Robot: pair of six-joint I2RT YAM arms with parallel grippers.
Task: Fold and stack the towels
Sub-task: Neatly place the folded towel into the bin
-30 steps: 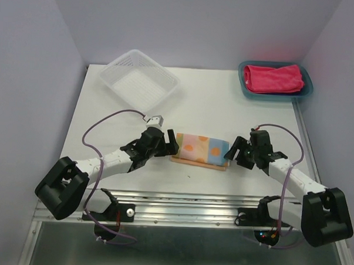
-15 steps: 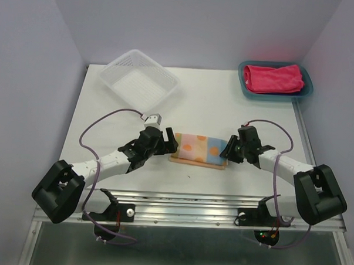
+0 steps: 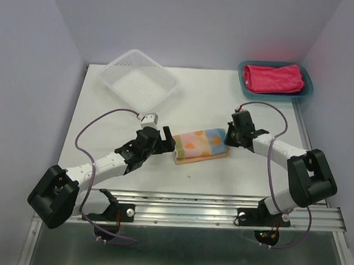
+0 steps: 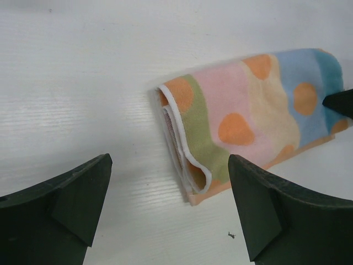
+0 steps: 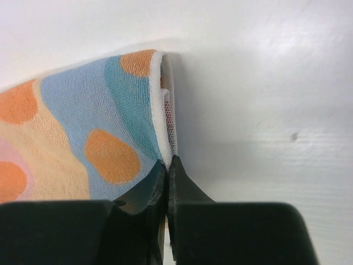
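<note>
While the folded peach towel (image 3: 199,144) lies mid-frame, right pincer (image 5: 167,163) pinching its hem, left pincer (image 4: 170,160) wide, stacking with the upper-right pink towel (image 3: 272,78) remains.

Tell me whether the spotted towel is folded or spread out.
Folded. The spotted towel lies as a narrow band, and stacked white-trimmed layers show at its end in the left wrist view.

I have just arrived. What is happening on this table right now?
The right arm is working on the folded patterned towel at mid-table. The right end effector is closed, tips at the towel's right hem; the left end effector is open beside its left end. A folded pink towel lies in the teal tray at the far right.
</note>
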